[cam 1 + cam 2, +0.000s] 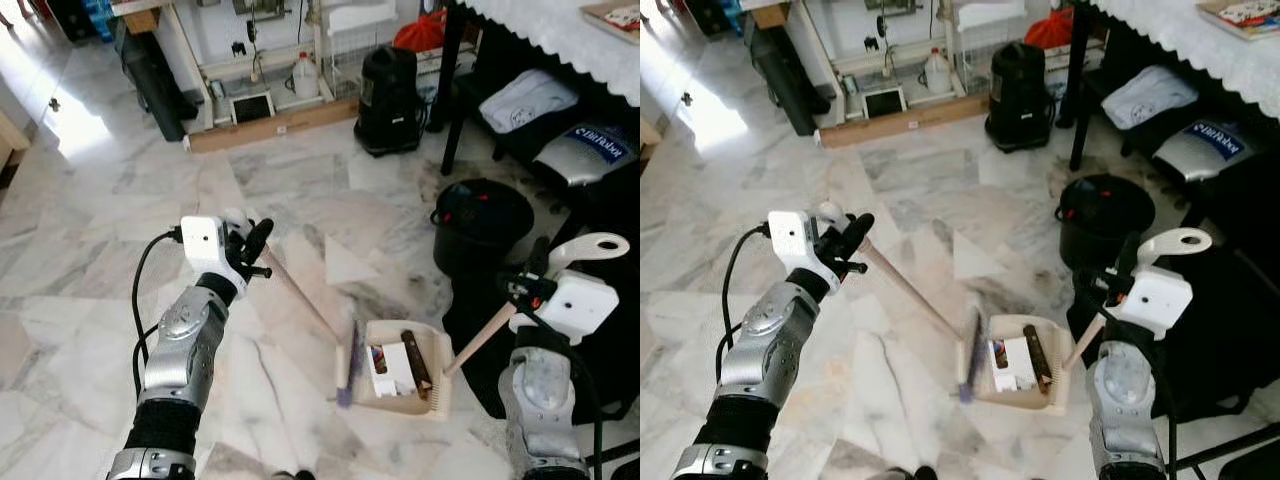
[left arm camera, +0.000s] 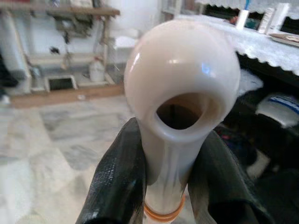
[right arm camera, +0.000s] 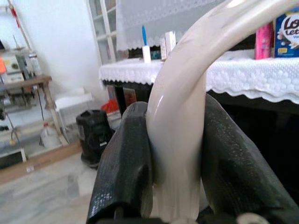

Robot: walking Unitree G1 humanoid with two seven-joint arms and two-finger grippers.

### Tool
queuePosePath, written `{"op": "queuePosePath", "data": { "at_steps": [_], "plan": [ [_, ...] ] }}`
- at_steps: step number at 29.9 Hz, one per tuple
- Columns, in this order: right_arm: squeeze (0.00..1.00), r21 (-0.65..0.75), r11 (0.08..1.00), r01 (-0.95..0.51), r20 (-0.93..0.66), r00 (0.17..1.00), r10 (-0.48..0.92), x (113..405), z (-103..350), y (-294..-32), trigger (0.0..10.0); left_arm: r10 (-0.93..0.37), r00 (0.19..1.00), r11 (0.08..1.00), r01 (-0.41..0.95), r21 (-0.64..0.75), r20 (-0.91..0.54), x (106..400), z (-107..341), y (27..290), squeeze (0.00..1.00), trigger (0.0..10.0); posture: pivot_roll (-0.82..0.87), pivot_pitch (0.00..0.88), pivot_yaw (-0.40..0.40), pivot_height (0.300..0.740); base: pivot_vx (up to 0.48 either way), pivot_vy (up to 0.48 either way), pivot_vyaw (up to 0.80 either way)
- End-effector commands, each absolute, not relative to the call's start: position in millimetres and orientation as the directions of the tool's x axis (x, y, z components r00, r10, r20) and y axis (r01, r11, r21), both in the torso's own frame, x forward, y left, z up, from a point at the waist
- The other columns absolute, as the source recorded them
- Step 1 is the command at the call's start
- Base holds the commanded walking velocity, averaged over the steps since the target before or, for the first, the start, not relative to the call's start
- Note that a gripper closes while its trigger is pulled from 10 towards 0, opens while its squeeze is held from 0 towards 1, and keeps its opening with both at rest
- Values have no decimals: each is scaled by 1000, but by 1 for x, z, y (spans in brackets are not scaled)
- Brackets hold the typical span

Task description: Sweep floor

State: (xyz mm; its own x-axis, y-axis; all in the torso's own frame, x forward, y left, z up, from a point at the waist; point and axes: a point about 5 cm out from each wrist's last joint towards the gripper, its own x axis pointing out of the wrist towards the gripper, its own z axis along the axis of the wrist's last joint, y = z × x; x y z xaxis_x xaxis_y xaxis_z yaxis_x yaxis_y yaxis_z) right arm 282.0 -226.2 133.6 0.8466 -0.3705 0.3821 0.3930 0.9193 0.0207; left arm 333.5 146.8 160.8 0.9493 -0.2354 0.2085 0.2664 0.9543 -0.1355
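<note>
Right gripper (image 1: 535, 275) clamps the dustpan handle (image 1: 592, 245), left gripper (image 1: 252, 245) pinches the broom (image 1: 300, 295); keep dustpan (image 1: 400, 372) flat, draw bristles rightward.

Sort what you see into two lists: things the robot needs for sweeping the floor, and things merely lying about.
For the job: broom, held by left gripper; dustpan, held by right gripper; litter in it.

Lying about: black bucket, black vacuum cleaner, plastic jug.

Open marble floor (image 1: 120, 260) left; black bucket (image 1: 482, 222) blocks right
</note>
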Motion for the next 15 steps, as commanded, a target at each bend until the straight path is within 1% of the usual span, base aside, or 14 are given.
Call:
{"op": "queuePosePath", "data": {
  "at_steps": [1, 7, 11, 15],
  "plan": [
    [0, 52, 926, 375, 419, 833, -361, 281, 148, -222, 10000, -179, 948, 971, 213, -107, 264, 333, 169, 157, 0, 10000, -38, 28, 115, 740, 0, 0, 0],
    [0, 71, 924, 375, 435, 822, -367, 281, 160, -224, 10000, -173, 939, 976, 203, -73, 296, 332, 175, 156, 0, 10000, -40, 18, 109, 740, 0, 0, 0],
    [0, 85, 924, 372, 437, 820, -371, 281, 168, -224, 10000, -143, 942, 983, 171, -65, 304, 333, 173, 156, 0, 10000, -44, 6, 106, 740, 0, 0, 0],
    [0, 88, 926, 368, 432, 823, -368, 281, 169, -224, 10000, -160, 939, 983, 179, -38, 303, 333, 172, 153, 0, 10000, -45, 0, 103, 740, 0, 0, 0]
  ]
}}
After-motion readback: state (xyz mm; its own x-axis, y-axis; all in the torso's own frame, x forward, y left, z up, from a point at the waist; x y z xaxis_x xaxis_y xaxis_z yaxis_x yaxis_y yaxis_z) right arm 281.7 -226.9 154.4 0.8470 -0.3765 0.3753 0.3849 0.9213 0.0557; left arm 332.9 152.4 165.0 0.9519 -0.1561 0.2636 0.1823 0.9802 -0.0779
